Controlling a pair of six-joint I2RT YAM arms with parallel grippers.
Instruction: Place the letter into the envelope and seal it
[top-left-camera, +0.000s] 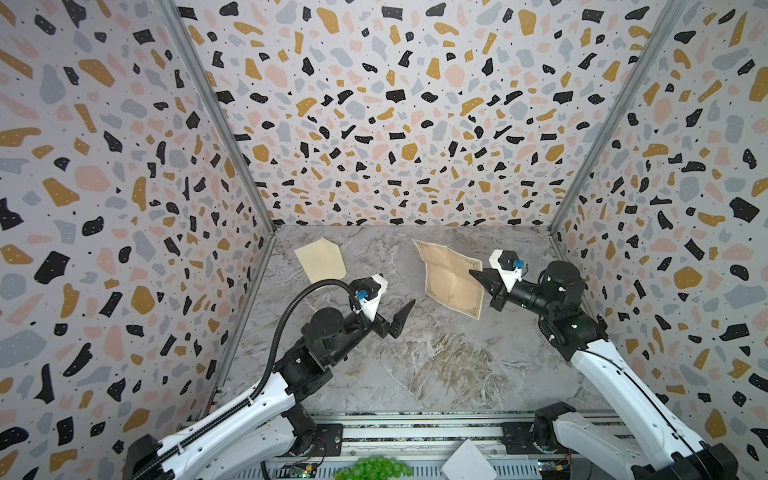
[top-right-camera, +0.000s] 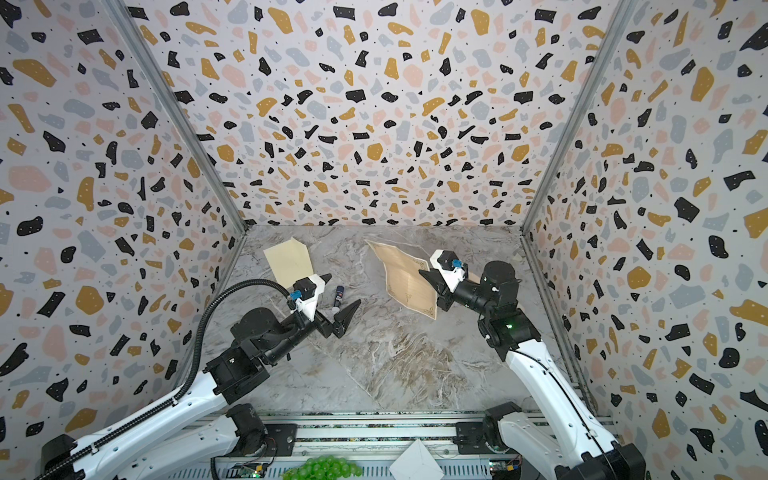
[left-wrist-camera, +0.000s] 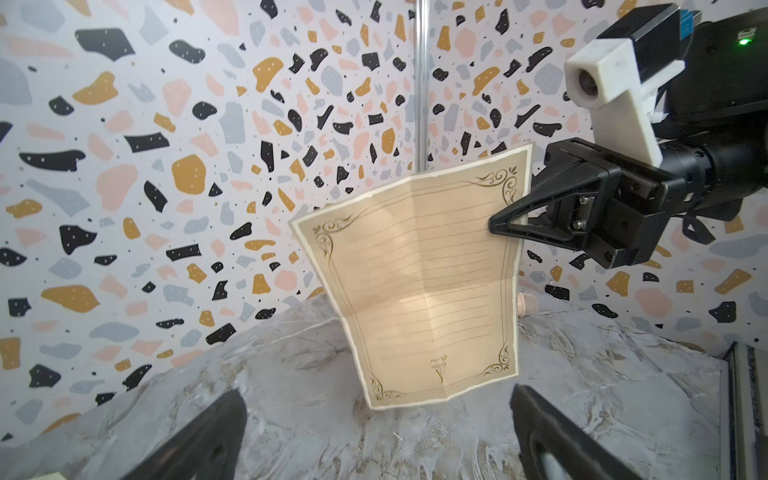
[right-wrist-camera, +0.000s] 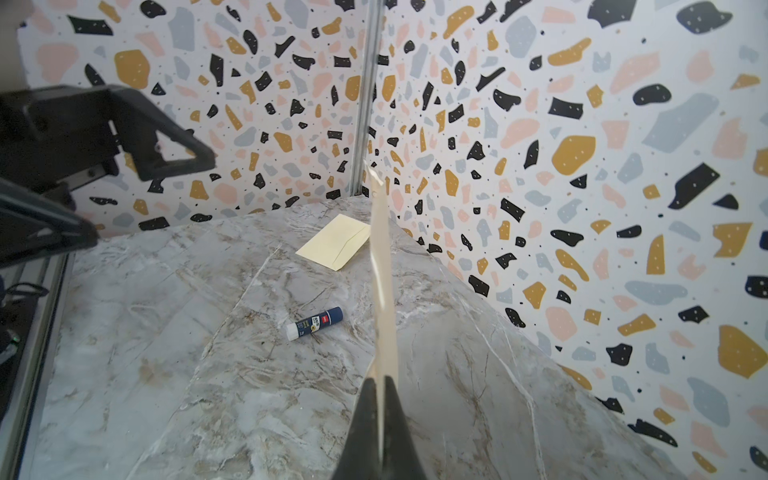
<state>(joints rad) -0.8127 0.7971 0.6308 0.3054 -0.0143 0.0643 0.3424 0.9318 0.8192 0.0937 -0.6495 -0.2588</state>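
**A:** While the letter (top-left-camera: 451, 278) hangs pinched in the right gripper (top-left-camera: 473, 273), is any of it inside the envelope (top-left-camera: 320, 259)?

**B:** No. The envelope lies flat by the far left corner of the desk (top-left-camera: 415, 365). The letter is wholly outside it and well apart, raised over the right half of the desk toward the far edge.

**A:** How does the gripper have it?

**B:** Its jaws are closed on one long edge of the sheet, close to an upper corner with scrollwork. The rest of the paper hangs free beyond the fingertips.

**A:** Which way does the sheet run?

**B:** Its long axis is roughly up and down, leaning a little. The ruled face is turned toward the left arm, and fold creases cross it in the left wrist view (left-wrist-camera: 419, 291). The right wrist view shows it edge-on (right-wrist-camera: 384, 291). The lower short edge hangs well above the desk.

**A:** And the left gripper (top-left-camera: 399, 291)?

**B:** It is spread wide with nothing between its fingers. It hovers above the desk left of the middle, aimed at the letter but apart from it.

**A:** What else is there?

**B:** A glue stick (right-wrist-camera: 314, 323) lies on its side on the desk, between envelope and letter. The envelope's pointed end faces the middle of the desk.
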